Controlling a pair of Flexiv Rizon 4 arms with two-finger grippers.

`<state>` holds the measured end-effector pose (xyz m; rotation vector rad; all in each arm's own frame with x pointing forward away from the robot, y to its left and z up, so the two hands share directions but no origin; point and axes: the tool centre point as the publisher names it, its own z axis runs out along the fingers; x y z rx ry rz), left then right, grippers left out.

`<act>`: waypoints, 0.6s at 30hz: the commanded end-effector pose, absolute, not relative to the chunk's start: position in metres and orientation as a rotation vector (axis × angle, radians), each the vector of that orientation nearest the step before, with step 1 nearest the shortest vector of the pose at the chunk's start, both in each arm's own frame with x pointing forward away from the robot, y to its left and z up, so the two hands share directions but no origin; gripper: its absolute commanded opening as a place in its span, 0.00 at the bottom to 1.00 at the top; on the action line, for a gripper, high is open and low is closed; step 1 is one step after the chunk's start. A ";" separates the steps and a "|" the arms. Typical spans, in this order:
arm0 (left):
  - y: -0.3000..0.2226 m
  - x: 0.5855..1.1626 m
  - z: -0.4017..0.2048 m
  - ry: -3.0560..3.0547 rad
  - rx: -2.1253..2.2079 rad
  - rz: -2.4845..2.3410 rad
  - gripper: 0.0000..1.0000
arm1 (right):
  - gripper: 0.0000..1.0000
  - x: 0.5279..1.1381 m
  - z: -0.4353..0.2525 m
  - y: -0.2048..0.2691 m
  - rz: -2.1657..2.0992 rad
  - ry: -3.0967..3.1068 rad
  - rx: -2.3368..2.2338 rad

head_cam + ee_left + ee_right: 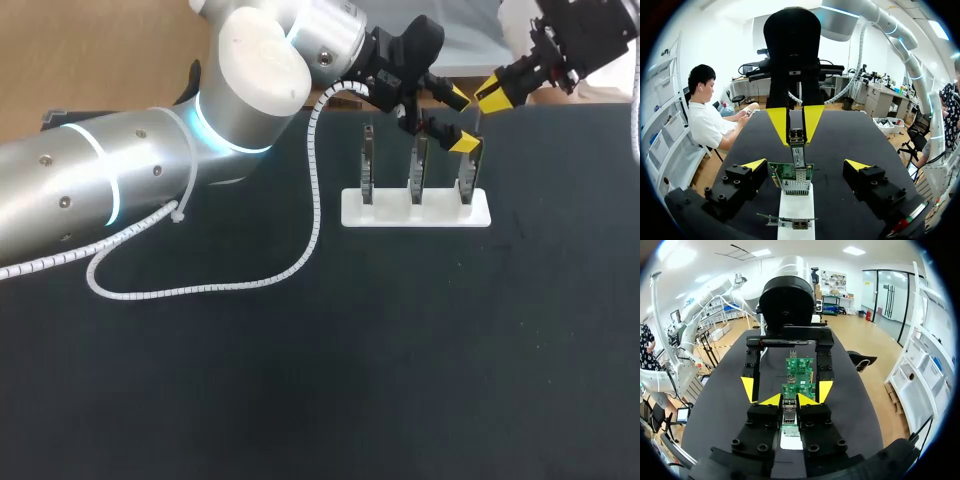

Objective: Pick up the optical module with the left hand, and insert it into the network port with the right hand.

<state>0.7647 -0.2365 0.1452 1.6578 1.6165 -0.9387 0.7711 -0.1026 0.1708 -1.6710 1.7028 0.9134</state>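
Observation:
My right gripper (493,97) is shut on the optical module (798,152), a slim metal piece held upright between its yellow fingers (778,122). The module's lower end meets the metal port cage (795,186) on the rightmost green circuit board (468,170); how deep it sits cannot be seen. My left gripper (458,118) stands wide open around that same board, one tip on each side, touching nothing. In the right wrist view the module (789,416) sits between my right gripper (790,401), with the left arm's yellow fingertips (747,388) flanking the boards ahead.
A white base (415,208) holds three upright boards in a row; the other two (368,160) (418,165) stand left of the one in use. The left arm's white coiled cable (200,285) loops across the black table.

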 end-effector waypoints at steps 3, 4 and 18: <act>-0.237 0.767 0.146 1.618 1.664 -0.940 1.00 | 0.00 0.775 0.172 -0.102 0.922 1.691 -1.671; -0.237 0.767 0.146 1.618 1.664 -0.940 1.00 | 0.00 0.775 0.173 -0.102 0.923 1.688 -1.671; -0.237 0.767 0.146 1.618 1.664 -0.940 1.00 | 0.00 0.774 0.175 -0.103 0.943 1.690 -1.665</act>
